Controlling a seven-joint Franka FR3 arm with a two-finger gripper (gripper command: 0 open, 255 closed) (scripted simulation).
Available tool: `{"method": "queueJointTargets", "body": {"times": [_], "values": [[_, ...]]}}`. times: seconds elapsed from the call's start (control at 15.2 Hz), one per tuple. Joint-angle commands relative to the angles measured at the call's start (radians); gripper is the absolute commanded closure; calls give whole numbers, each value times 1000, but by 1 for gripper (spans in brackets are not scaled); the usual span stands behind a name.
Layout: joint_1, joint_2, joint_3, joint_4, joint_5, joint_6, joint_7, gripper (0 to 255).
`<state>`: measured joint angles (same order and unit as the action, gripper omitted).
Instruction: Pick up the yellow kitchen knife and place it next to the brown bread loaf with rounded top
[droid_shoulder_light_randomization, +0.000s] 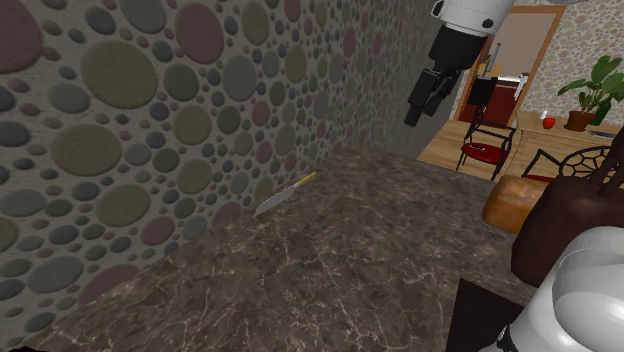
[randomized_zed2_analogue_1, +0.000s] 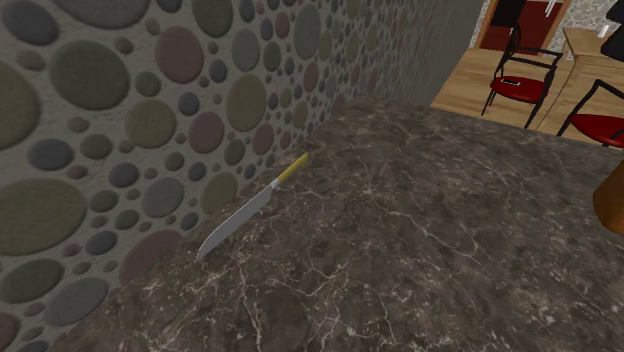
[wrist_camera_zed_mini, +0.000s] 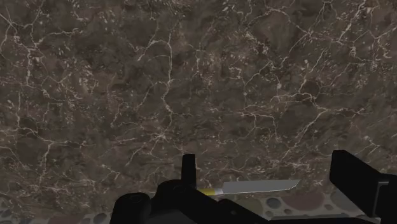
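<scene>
While the gripper is hanging high above the far part of the dark veined marble counter, its two black fingers are standing apart and clasping nothing. Seen from the wrist camera, the gripper is looking straight down on the counter, and the yellow kitchen knife is showing far below, between the spread fingers but untouched by them. That knife is lying on the counter at the foot of the pebble-patterned wall, with its yellow handle pointing toward the counter's far end and its grey blade pointing toward the near end. From the second exterior view the knife is lying close along the wall, handle farther away and blade tip nearer the camera. A brown bread loaf is sitting at the shoulder view's right, by the counter's edge, well apart from the knife. Beyond the counter, red-seated chairs are standing on a wooden floor, and a potted plant is showing behind them.
</scene>
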<state>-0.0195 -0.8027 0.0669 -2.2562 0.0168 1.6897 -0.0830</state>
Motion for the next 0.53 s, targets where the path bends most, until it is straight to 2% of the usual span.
{"method": "queueJointTargets", "body": {"times": [0.0, 0.46], "values": [[0, 0, 0, 0, 0, 0, 0, 0], [-69, 183, 141, 1, 70, 142, 332, 0]]}}
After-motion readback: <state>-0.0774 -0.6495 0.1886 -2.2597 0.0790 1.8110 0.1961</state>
